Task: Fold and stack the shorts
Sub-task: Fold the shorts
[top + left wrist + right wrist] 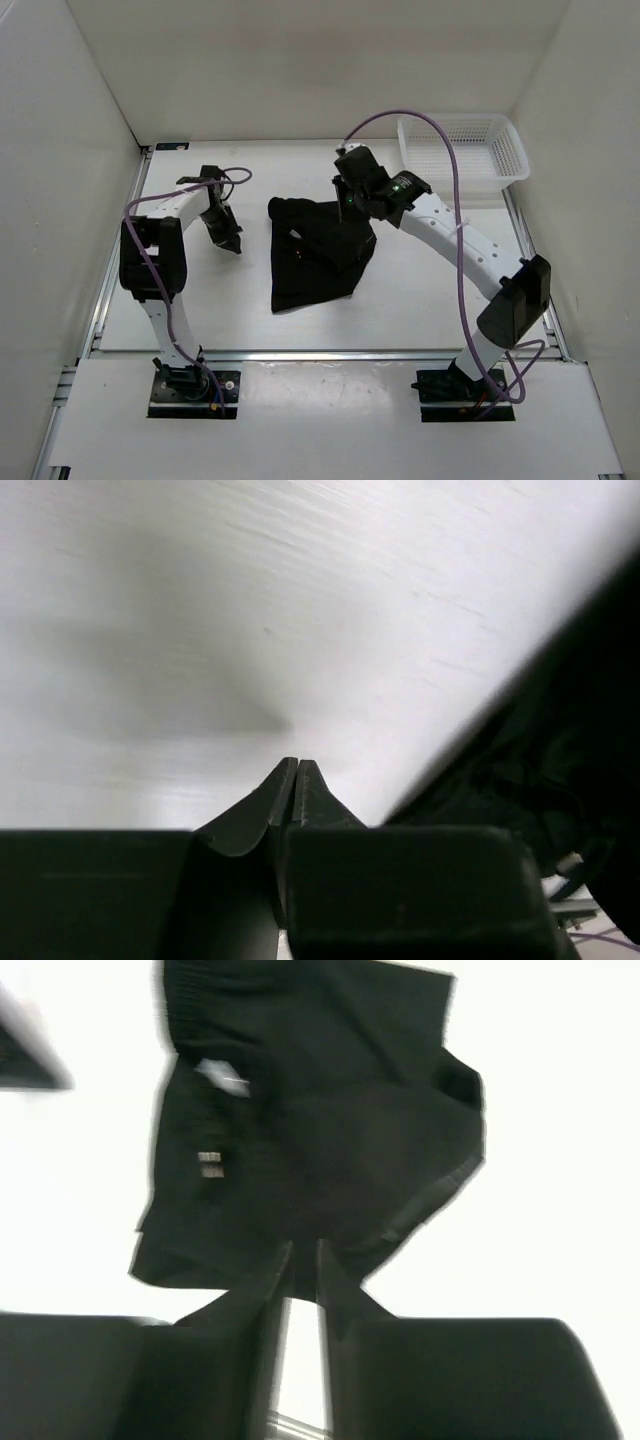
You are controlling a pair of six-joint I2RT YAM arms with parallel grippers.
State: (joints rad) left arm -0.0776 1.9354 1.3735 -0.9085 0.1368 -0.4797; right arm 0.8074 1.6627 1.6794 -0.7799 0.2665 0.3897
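Item: the shorts (315, 265), one pair, black soft fabric, lying crumpled on the white table (420, 300), at mid-table between the two arms; wide end toward the far side, ending in a broad, straight edge toward the near side. The right wrist view shows the shorts (320, 1110) bunched, with a gathered band at the top of the picture, a small pale label (210, 1163) on the cloth and a folded hem at the right. Left gripper (230, 243): just left of the shorts, apart from them, tip pointing down at bare table; in its own camera the left gripper (297, 765) has its fingers pressed together with nothing between them, and the shorts (570, 740) are a dark mass at the right edge. Right gripper (345, 208): over the far right part of the shorts; its own blurred camera shows the right gripper (303, 1248) with a thin slit between the jaws, tips overlapping the near edge of the cloth, possibly pinching it, though this cannot be told for certain. White mesh basket (460, 178): far right corner, well apart from the shorts.
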